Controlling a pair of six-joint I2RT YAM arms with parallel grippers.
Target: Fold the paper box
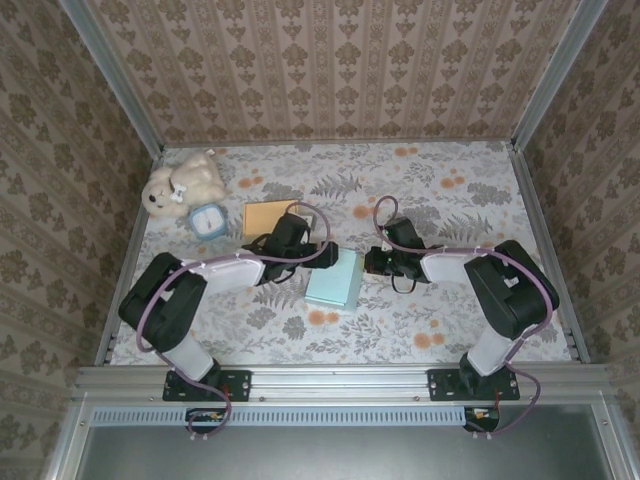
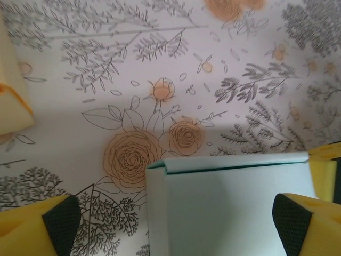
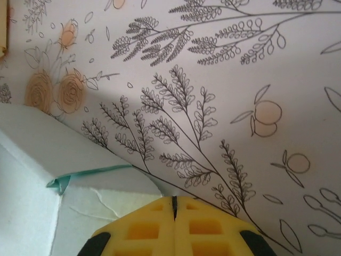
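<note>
the paper box (image 1: 335, 280) is lying pale teal near the middle of the floral table (image 1: 450, 200), between the two arms, with a folded-over seam showing along its far edge in the left wrist view. the left gripper (image 2: 176, 218) is sitting at the box's left side with its yellow fingers (image 2: 48, 226) spread wide apart, the box's end lying between them, nothing clamped. the right gripper (image 3: 174, 213) is sitting just beside the box's right edge, its fingers pressed together with nothing seen between them. further out, at the far left, a teddy bear (image 1: 185, 182) is lying near a small blue clock (image 1: 208, 220), and a yellow-orange card (image 1: 268, 215) is lying just beyond the left gripper
</note>
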